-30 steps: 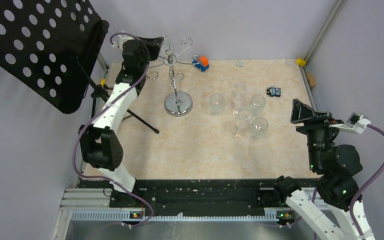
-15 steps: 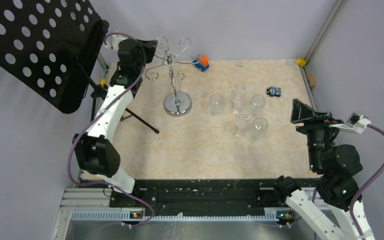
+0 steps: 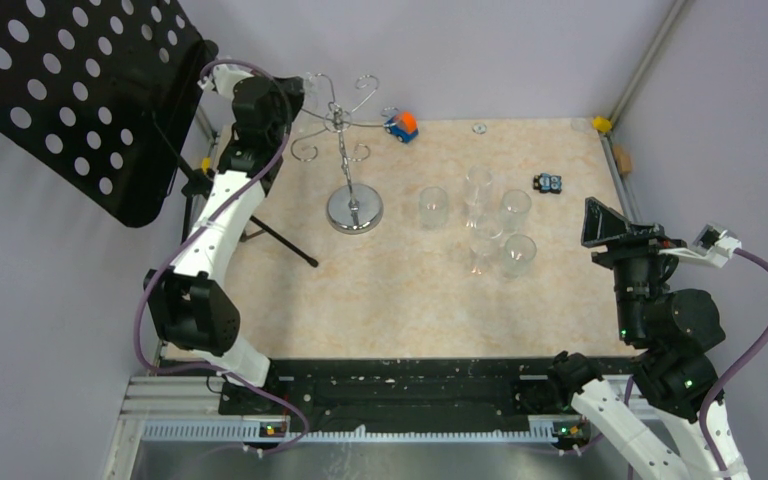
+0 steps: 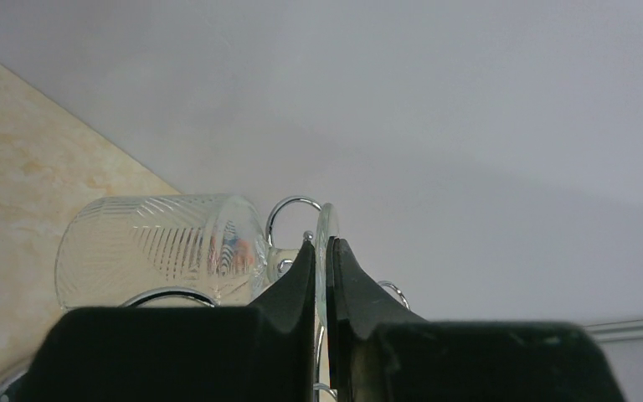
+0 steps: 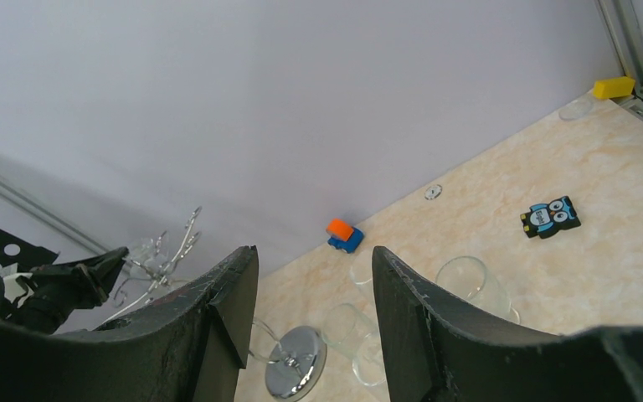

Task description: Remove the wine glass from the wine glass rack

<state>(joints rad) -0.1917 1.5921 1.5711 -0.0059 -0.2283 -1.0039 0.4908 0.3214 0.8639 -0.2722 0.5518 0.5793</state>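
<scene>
The wine glass rack (image 3: 354,211) is a chrome stand with a round disc base, a thin post and scroll-ended arms. It stands at the back left of the table. My left gripper (image 3: 298,97) is raised beside the rack's left arms. In the left wrist view it (image 4: 322,244) is shut on the thin foot of the wine glass (image 4: 159,251). The glass's ribbed bowl lies sideways to the left, and a scroll of the rack (image 4: 289,205) sits right at its stem. My right gripper (image 3: 608,222) is open and empty at the right, far from the rack (image 5: 297,368).
A black perforated music stand (image 3: 80,100) on a tripod (image 3: 282,240) fills the back left, close behind my left arm. Several clear tumblers (image 3: 480,225) stand mid-table. An orange and blue toy truck (image 3: 401,125), an owl figure (image 3: 548,182) and a yellow block (image 3: 601,124) lie at the back.
My left gripper has moved left, shut on the glass foot. The rack's top and base shifted slightly left with it. The right arm has not moved.
</scene>
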